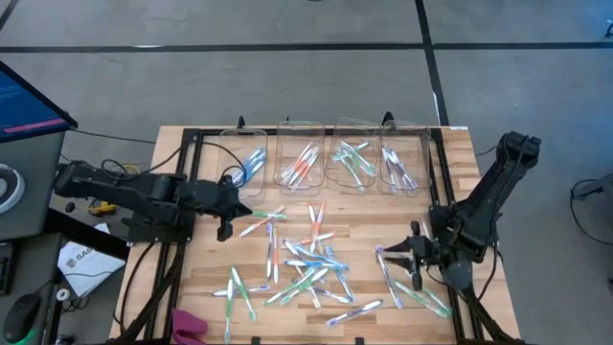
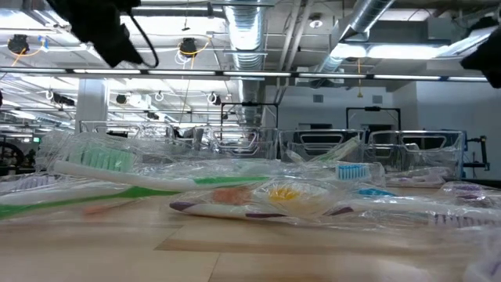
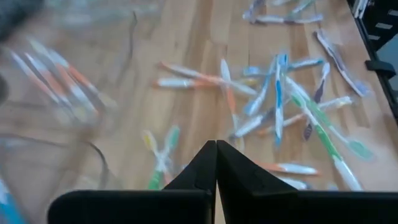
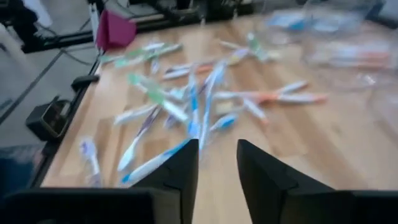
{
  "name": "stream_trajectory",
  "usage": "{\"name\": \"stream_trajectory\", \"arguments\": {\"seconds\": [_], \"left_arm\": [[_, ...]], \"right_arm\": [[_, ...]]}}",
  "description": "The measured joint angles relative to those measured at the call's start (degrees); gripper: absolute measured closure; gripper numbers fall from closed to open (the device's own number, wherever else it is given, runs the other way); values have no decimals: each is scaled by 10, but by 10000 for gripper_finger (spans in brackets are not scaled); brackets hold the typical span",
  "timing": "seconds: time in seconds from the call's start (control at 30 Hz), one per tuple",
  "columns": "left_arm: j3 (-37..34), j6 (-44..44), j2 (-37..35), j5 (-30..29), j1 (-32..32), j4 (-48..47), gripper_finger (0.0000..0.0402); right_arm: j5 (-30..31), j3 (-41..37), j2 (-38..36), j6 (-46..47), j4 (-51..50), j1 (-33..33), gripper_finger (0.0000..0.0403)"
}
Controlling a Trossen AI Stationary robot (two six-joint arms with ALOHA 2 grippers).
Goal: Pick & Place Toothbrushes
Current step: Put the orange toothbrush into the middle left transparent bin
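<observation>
Many slim toothbrushes (image 1: 306, 264) with blue, green, orange and purple accents lie scattered flat on the wooden table (image 1: 201, 287); they also show in the left wrist view (image 3: 280, 99) and the right wrist view (image 4: 193, 99). Four clear bins (image 1: 299, 163) along the far edge each hold a few brushes. My left gripper (image 1: 241, 209) hovers at the pile's far left, shut and empty (image 3: 216, 163). My right gripper (image 1: 385, 254) hangs well above the table at the pile's right, its fingers apart (image 4: 217, 168) with nothing between them. In the low view, wrapped brushes (image 2: 235, 210) lie close.
A black frame (image 1: 182, 192) runs round the table and stands at both side edges. A pink object (image 1: 187, 324) lies at the near left corner. A monitor (image 1: 29, 101) and cables sit off the table's left. A few brushes (image 1: 421, 297) lie near my right arm.
</observation>
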Motion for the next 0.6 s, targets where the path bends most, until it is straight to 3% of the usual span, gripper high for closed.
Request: {"name": "stream_trajectory", "arguments": {"seconds": [0.3,0.47,0.6], "left_arm": [[-51,-34,-2,17,-19,34,400],[-45,67,-20,31,-18,53,400],[-35,106,-43,37,-19,77,400]], "right_arm": [[1,0,46,-15,6,-44,280],[51,0,71,-122,20,-100,280],[43,10,70,-171,30,-151,281]]}}
